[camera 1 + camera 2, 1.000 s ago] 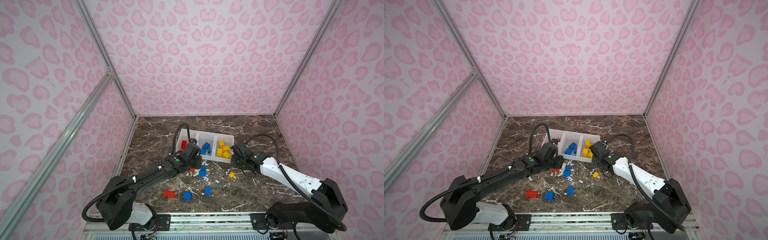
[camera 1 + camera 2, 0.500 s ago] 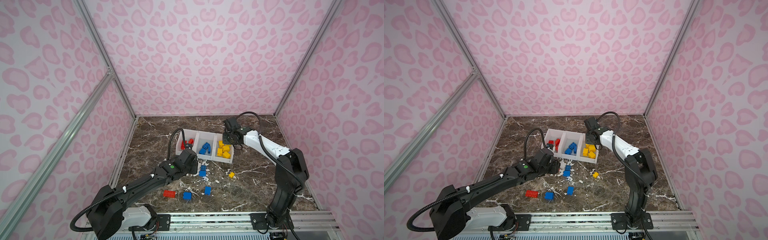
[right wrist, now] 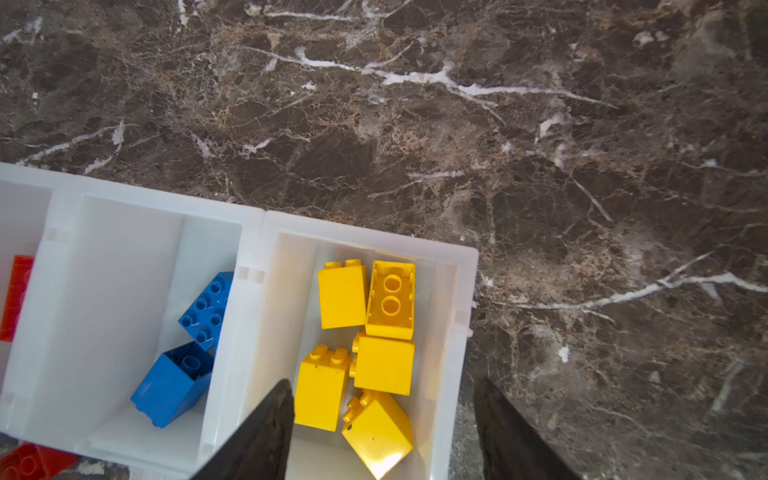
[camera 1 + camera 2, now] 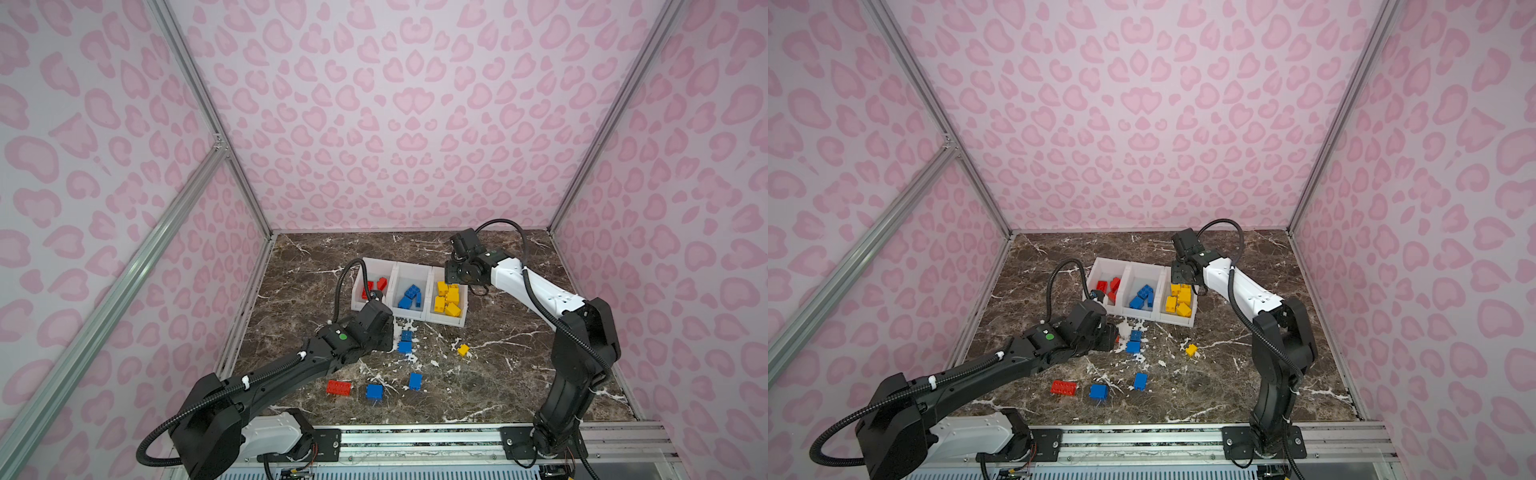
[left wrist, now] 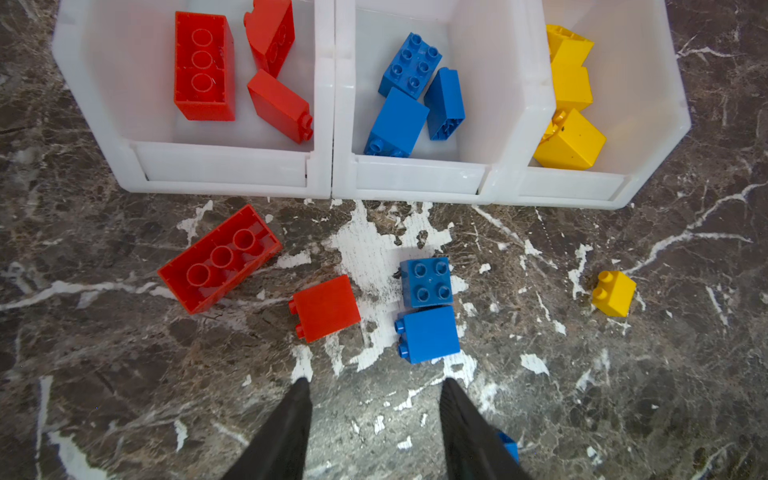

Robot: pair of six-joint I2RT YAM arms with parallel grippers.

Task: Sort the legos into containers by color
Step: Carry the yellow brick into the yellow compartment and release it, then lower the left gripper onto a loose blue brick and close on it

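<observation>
Three white containers stand in a row, holding red legos, blue legos and yellow legos. My right gripper hangs open and empty over the yellow container. One finger is above the wall next to the blue container, the other outside over the table. My left gripper is open and empty, low over the table in front of the containers. Just ahead of it lie a red square brick, an upturned red oblong brick and two blue bricks.
A loose yellow brick lies on the marble table right of the blue pair. Nearer the front rail lie a red oblong brick and two blue bricks. Pink patterned walls enclose the table on three sides.
My right arm has swung from the table in front of the containers up over the yellow container, and its jaws have opened wider. My left gripper has drawn back slightly.
</observation>
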